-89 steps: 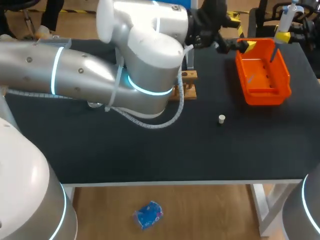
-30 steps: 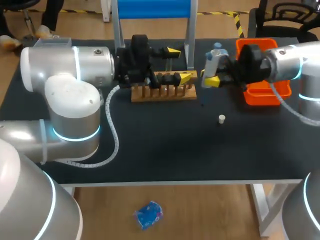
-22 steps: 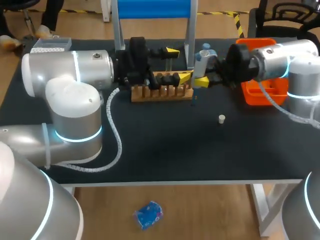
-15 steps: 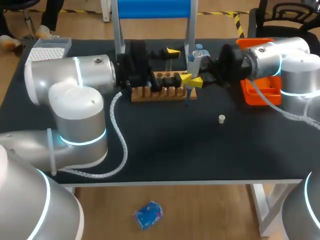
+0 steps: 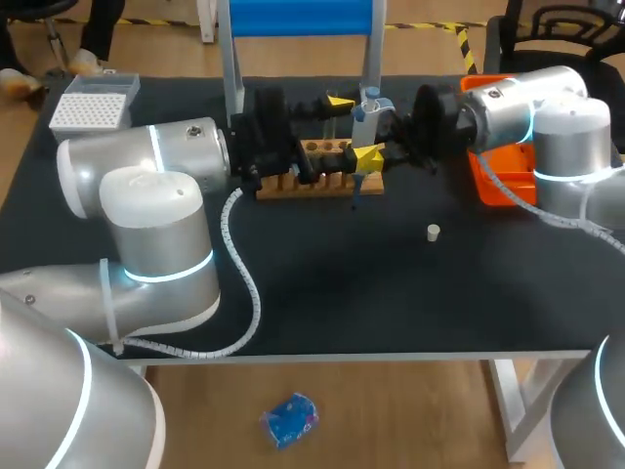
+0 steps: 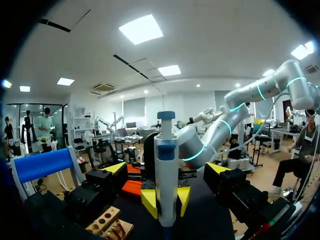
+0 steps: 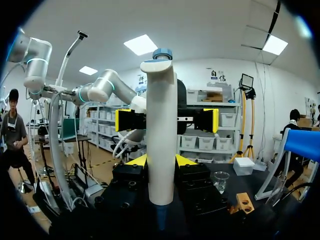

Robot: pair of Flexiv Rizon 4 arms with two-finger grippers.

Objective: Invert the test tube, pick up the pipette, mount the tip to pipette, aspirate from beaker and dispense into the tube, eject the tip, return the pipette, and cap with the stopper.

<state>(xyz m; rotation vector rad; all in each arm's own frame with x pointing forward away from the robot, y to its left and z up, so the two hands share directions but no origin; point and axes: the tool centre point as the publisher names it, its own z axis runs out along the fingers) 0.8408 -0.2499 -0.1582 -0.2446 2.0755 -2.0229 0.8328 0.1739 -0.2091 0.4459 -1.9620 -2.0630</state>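
Gripping the white pipette [image 5: 365, 109] from two sides, the right gripper [image 7: 160, 161] holds it upright at the far middle of the table [image 5: 371, 293], its yellow tips pressed against the lower barrel. The pipette's dark blue end points down and hangs in front of the right part of the wooden rack [image 5: 312, 182].

The left gripper [image 6: 166, 167] faces it from the left with its fingers spread wide. The pipette stands between them, touching neither, and the left arm's black wrist hides much of the rack's left half.

Behind the two grippers rises the blue stand [image 5: 301, 17] on its grey posts. A small glass beaker [image 7: 221, 181] sits on the table beyond the rack, seen from the right wrist. An orange bin [image 5: 508, 191] lies far right, partly covered by the right arm. The pale stopper [image 5: 433, 232] rests alone on the black surface, nearer than the bin and well apart from the rack. A white tip box [image 5: 90, 109] stands at the far left corner.
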